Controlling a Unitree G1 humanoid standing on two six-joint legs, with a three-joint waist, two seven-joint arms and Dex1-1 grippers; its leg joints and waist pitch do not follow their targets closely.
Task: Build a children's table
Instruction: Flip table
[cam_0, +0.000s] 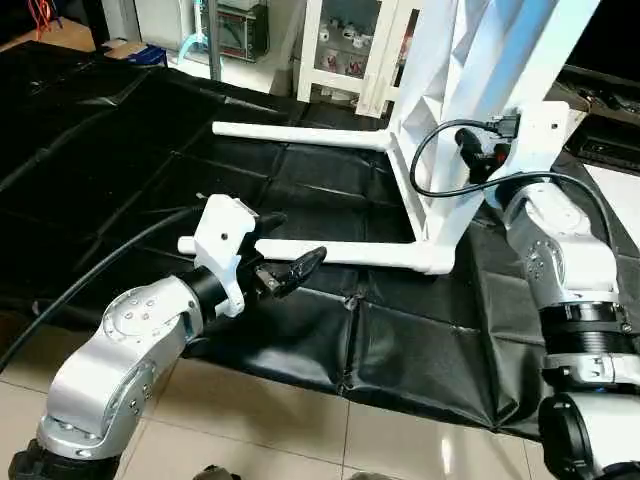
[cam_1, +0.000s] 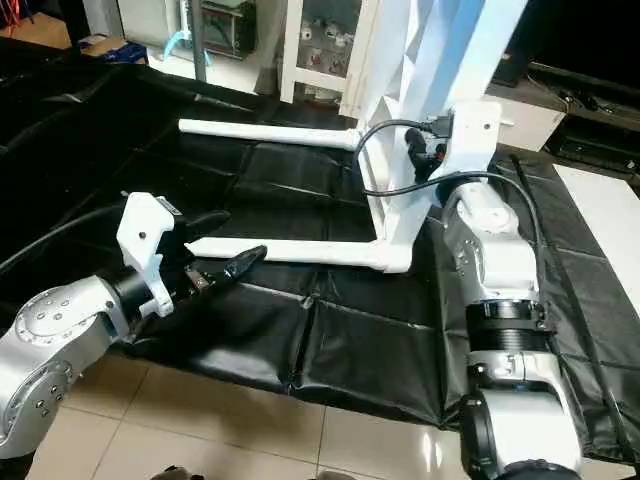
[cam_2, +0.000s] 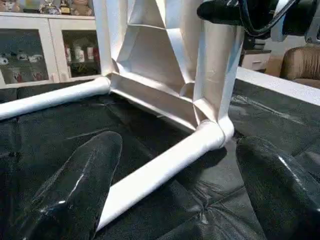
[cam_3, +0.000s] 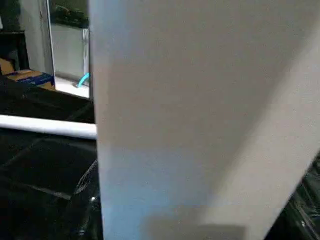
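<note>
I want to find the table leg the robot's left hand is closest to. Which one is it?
Look at the black sheet on the work table, where the white plastic tabletop stands up on its edge. Two long white tube legs stick out sideways from its bottom corners. It is the nearer leg, by the black fingers; the farther leg lies towards the white glass-door cabinet.

The white rectangular plastic tabletop (cam_0: 470, 90) is looking smooth and slightly glossy. The black sheet is shining like vinyl, creased, while the robot's silver metal forearms (cam_0: 120, 350) are gleaming.
</note>
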